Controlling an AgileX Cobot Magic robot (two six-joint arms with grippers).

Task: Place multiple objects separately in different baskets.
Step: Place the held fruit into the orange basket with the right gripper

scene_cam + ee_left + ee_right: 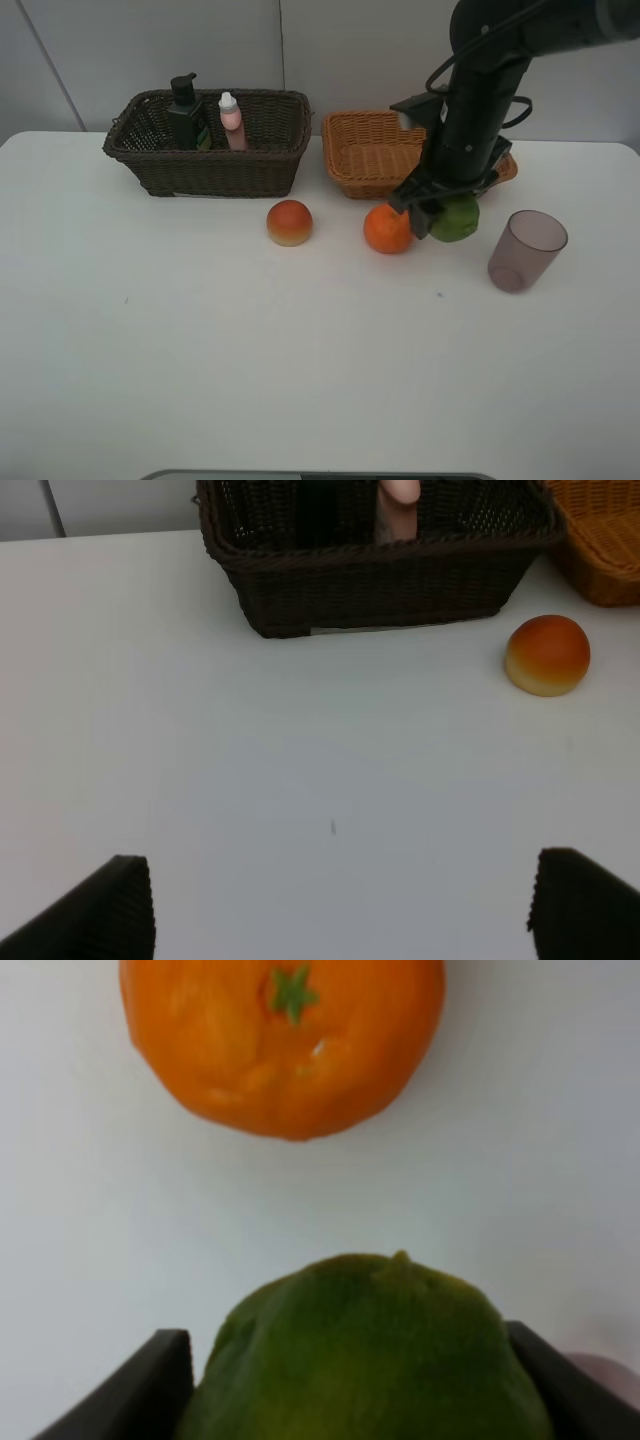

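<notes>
Right fingers (pixel 140 1385) grip green citrus fruit (pixel 365 1350) beside orange (pixel 285 1040).

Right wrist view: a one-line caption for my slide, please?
Right gripper grips the green citrus fruit, with the orange just beyond it.

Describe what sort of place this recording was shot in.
Probably a robot lab test bench: bare white table against plain grey wall panels, with a dark brown basket, a tan basket and a green citrus fruit staged as props.
</notes>
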